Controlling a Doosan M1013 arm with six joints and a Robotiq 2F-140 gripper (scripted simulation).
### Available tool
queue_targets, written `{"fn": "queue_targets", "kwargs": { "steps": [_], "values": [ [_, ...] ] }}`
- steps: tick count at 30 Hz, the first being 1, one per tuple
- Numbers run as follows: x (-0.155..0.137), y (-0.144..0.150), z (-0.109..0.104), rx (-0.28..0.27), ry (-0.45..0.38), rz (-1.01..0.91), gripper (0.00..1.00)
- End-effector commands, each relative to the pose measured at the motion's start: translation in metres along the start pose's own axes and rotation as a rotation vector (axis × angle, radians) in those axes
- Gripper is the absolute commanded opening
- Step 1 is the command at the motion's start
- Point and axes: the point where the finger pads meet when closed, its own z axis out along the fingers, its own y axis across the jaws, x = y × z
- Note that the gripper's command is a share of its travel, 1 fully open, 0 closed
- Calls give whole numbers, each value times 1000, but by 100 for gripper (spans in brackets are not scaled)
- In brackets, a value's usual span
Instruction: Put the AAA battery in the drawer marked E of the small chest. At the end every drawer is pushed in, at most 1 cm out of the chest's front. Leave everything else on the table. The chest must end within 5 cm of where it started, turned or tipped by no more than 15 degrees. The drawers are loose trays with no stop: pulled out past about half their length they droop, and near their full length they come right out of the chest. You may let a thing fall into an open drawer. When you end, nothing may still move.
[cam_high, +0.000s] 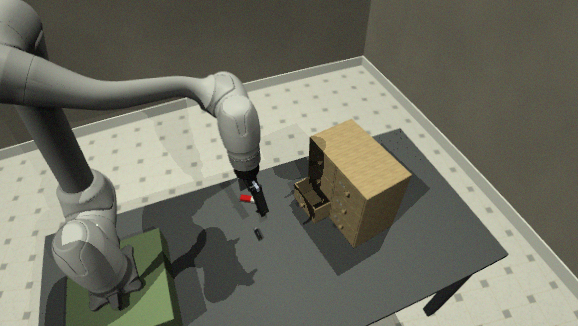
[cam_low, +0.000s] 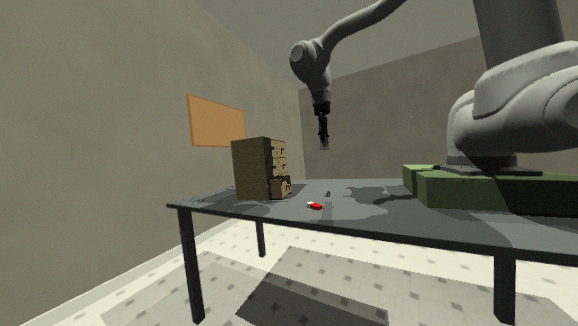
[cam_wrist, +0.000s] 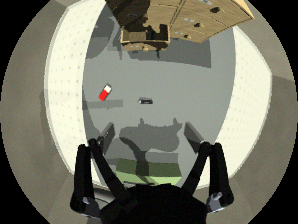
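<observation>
The AAA battery (cam_high: 258, 233) (cam_low: 328, 193) (cam_wrist: 145, 101), small and dark, lies on the table, in front of the chest. The wooden chest (cam_high: 384, 200) (cam_low: 251, 170) (cam_wrist: 210, 25) stands upright on the table. One bottom drawer (cam_high: 320, 213) (cam_low: 281, 189) (cam_wrist: 145, 46) is pulled out of its front; its letter is too small to read. Its inside is partly in shadow. The other drawers that show look pushed in. My gripper (cam_high: 262, 214) (cam_low: 324, 146) (cam_wrist: 149, 129) is open and empty, above the table, between the arm's base and the chest. In the wrist view the battery shows beyond the fingertips.
A red and white object (cam_high: 245, 198) (cam_low: 315, 205) (cam_wrist: 105, 92) lies on the table to one side of the battery. The arm stands on a green block (cam_high: 159, 280) (cam_low: 460, 192) (cam_wrist: 148, 172) at the table's other end from the chest. An orange panel (cam_low: 216, 121) hangs on the wall.
</observation>
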Motion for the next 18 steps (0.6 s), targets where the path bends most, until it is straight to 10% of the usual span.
{"fn": "queue_targets", "kwargs": {
  "steps": [1,18],
  "values": [
    [-38,-10,-28,0,0,0,100],
    [-34,-12,-23,0,124,0,100]
  ]
}}
